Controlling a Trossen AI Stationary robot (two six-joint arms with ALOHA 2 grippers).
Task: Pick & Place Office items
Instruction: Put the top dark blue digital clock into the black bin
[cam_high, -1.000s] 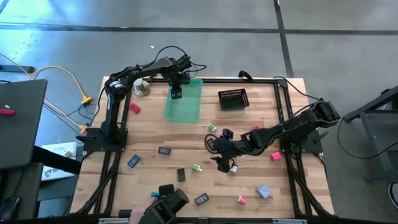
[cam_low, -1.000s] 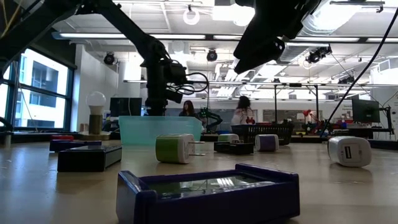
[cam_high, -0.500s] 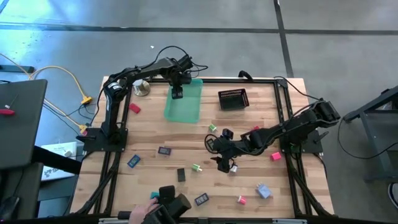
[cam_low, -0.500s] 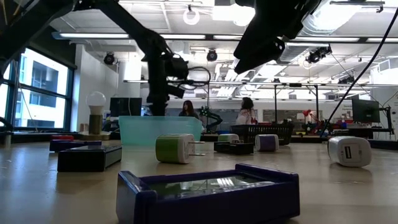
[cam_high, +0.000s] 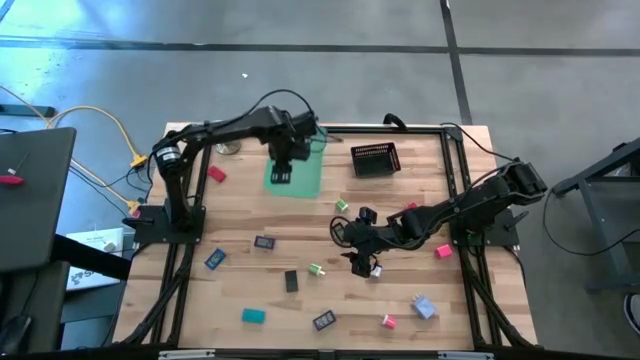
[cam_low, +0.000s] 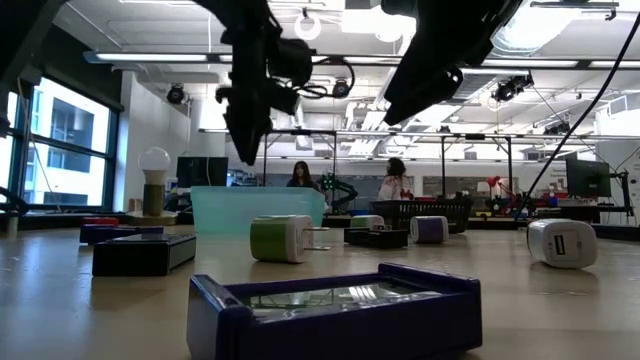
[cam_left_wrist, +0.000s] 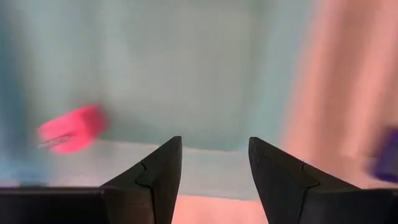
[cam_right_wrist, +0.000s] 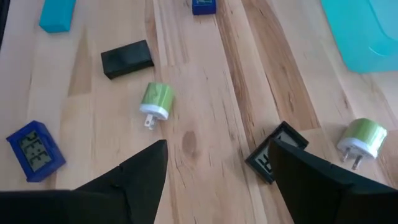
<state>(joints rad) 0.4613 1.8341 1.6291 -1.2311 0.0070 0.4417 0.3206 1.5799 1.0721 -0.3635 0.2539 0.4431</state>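
Observation:
The office items lie scattered on the wooden table: a green-and-white plug (cam_right_wrist: 155, 99), a black block (cam_right_wrist: 127, 58), a blue clock (cam_right_wrist: 34, 151), a teal piece (cam_high: 253, 316), a lavender piece (cam_high: 424, 306) and others. My left gripper (cam_high: 282, 172) hangs open over the translucent green tray (cam_high: 305, 175). In its wrist view a blurred pink piece (cam_left_wrist: 71, 127) lies on the tray floor beyond the fingers. My right gripper (cam_high: 360, 262) is open above the table's middle, near a black clock (cam_right_wrist: 273, 155) and a second plug (cam_right_wrist: 362, 138).
The black mesh basket (cam_high: 375, 159) stands right of the tray at the far edge. A pink piece (cam_high: 214, 174) lies left of the tray. In the low view a dark blue clock (cam_low: 335, 305) sits close in front; people move in the room behind.
My left gripper has moved from the tray's far end toward the near edge, along the tray, and stays open. A person's hand with a dark object at the table's near edge has withdrawn. My right arm has kept still.

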